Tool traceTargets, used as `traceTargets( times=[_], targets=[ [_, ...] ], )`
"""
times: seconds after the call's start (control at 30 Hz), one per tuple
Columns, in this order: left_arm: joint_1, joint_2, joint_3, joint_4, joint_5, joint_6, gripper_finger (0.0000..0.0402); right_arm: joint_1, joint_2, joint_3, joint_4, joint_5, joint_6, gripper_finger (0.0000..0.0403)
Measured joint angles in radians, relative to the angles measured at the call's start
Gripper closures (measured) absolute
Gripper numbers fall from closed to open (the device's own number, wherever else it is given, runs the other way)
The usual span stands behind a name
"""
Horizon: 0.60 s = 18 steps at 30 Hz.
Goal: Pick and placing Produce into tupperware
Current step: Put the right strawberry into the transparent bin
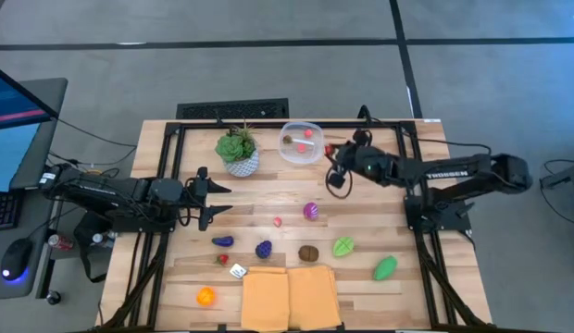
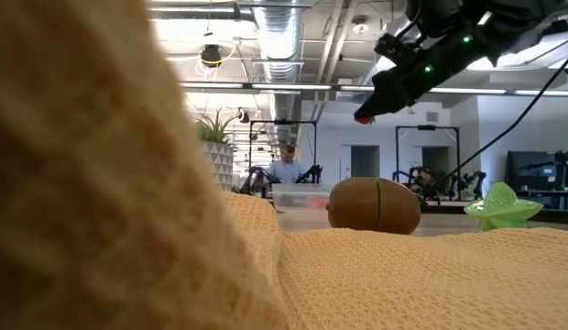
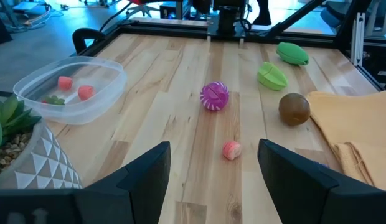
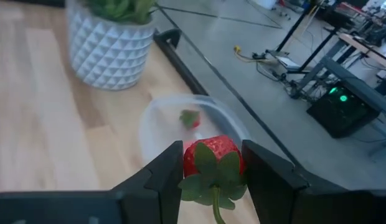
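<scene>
The tupperware (image 1: 301,142) stands at the table's far edge, right of the potted plant, with a few small red pieces and a green one (image 3: 55,99) in it. My right gripper (image 1: 330,153) hangs above its right rim, shut on a red toy strawberry (image 4: 210,154). More produce lies mid-table: a purple-pink piece (image 1: 311,211), a small pink one (image 1: 278,221), a brown kiwi (image 1: 308,252), two green pieces (image 1: 343,246) (image 1: 385,268), dark purple ones (image 1: 264,249) and an orange one (image 1: 205,295). My left gripper (image 1: 209,199) waits open at the left, touching nothing. My right gripper pinches the strawberry's red body by its two sides (image 4: 189,157) between both fingers. Its green leafy cap and stem (image 4: 213,180) point back toward the wrist. The fingers slant down from the table's right. The strawberry hangs clear of the table, above the tupperware (image 4: 193,121).
The plant in its white patterned pot (image 1: 238,154) stands just left of the tupperware. A yellow cloth (image 1: 289,296) lies at the near edge, a small white item (image 1: 238,271) beside it. A black frame (image 1: 268,123) runs around the table. A person (image 2: 286,170) sits far behind.
</scene>
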Motion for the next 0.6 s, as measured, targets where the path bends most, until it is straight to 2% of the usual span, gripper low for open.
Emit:
traceTargets(
  times=[0.3,0.6],
  targets=[
    [0.000,0.000,0.000,0.016,0.000,0.016,0.0168,-0.159,0.000,0.019,0.050,-0.142,-0.004,0.0222],
    [0.000,0.000,0.000,0.052,0.000,0.038,0.0168,-0.243,0.028,0.020,0.142,-0.261,-0.003,0.0220]
  ],
)
